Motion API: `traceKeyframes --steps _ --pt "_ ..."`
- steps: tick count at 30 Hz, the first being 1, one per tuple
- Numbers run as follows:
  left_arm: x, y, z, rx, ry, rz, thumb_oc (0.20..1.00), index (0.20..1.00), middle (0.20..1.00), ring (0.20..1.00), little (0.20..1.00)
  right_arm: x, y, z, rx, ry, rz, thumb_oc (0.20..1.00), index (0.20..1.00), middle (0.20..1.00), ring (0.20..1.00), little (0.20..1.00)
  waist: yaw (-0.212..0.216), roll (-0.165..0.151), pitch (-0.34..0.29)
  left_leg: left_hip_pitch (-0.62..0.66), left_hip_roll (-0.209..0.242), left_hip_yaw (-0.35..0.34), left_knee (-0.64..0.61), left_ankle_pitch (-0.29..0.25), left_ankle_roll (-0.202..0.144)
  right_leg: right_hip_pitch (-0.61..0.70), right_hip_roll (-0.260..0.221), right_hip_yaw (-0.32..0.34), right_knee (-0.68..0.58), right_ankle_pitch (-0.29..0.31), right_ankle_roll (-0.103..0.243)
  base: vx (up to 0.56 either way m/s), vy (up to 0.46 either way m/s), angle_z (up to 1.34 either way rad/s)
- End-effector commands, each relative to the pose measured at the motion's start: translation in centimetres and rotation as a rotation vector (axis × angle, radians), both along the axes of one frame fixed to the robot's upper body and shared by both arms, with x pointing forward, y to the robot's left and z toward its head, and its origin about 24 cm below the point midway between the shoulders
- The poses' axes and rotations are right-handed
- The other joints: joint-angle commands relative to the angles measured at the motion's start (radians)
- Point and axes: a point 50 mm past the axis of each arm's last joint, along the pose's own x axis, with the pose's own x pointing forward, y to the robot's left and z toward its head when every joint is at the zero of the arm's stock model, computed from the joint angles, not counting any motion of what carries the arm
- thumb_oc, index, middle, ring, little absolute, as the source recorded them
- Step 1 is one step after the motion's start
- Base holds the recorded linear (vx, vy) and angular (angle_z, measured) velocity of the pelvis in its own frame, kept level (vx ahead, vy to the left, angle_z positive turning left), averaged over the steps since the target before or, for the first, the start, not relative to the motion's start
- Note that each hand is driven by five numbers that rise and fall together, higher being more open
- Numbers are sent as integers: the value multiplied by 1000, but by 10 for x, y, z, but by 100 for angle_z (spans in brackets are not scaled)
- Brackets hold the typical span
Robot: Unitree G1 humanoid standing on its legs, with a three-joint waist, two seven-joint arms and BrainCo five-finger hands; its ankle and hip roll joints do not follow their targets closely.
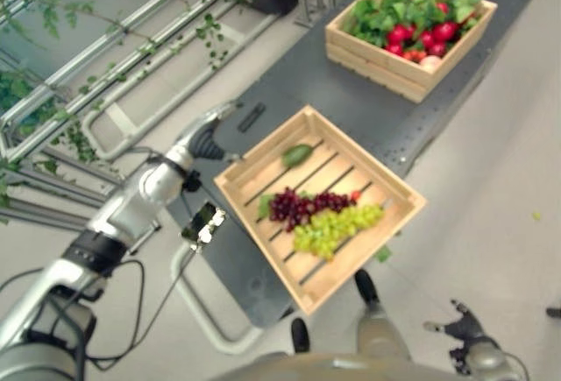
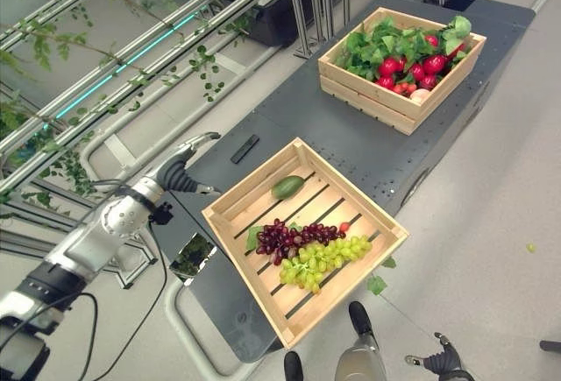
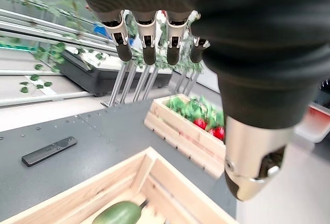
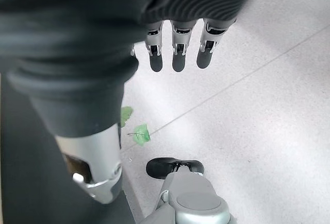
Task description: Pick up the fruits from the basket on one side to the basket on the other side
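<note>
The near crate (image 2: 230,211) sits on the dark platform (image 2: 368,149) and holds a dark red grape bunch (image 2: 294,236), a green grape bunch (image 2: 323,261) lying against it, a green avocado-like fruit (image 2: 287,186) near the far corner and a small red fruit (image 2: 344,227) beside the grapes. The far crate (image 2: 372,102) is well apart on the same platform and is full of leaves and red fruits. The left hand (image 2: 180,175) hovers just beside the near crate's left corner, its fingers (image 3: 148,46) open and pointing nearly level forward with nothing between them. The right hand (image 2: 438,359) hangs low over the floor, also with open fingers and nothing held. I judge the grapes to be soft, light and easy to crush, and a bunch will droop if lifted by one berry, so it is better to take it near the stem end or scoop it gently from below. The green fruit looks smooth and firm, maybe slippery, so a wrap around its middle seems safest
</note>
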Motion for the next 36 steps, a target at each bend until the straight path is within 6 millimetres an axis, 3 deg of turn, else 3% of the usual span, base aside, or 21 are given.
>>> traceKeyframes --steps 1,8,15,24,32,36 --pt "20 -3 32 31 -118 38 1000 1000 1000 1000 1000 9 -15 11 -66 -35 -13 1000 1000 1000 1000 1000 -42 -19 17 -66 -44 -26 22 -39 -23 63 -2 -20 10 -177 34 -6 54 -19" --pt "39 -28 18 87 -78 48 1000 1000 1000 1000 1000 27 -17 21 -95 -110 -13 1000 1000 1000 1000 1000 -94 10 55 -83 -52 32 27 -43 -20 12 0 39 10 -152 45 -5 61 -25" --pt "50 -35 -1 112 -6 99 1000 1000 1000 1000 1000 35 -17 25 -111 -138 -14 1000 1000 1000 1000 1000 -134 29 86 -92 -56 85 32 -49 -17 -28 5 90 10 -127 48 8 49 -42" --pt "56 -29 -40 142 157 213 1000 1000 1000 1000 1000 38 -20 28 -131 -151 -30 1000 1000 1000 1000 1000 -182 49 123 -107 -61 126 34 -50 -18 -68 12 129 10 -107 49 5 18 -23" --pt "50 -14 -68 116 279 305 1000 1000 1000 1000 1000 56 -22 40 -158 -217 -19 1000 1000 1000 1000 1000 -207 64 165 -124 -67 149 32 -45 -20 -97 13 146 10 -92 51 -5 6 -21" --pt "43 -7 -82 3 338 352 1000 1000 1000 1000 1000 61 -23 45 -174 -250 -24 1000 1000 1000 1000 1000 -208 72 180 -132 -72 154 28 -40 -21 -108 14 151 10 -87 50 -4 -1 -5"
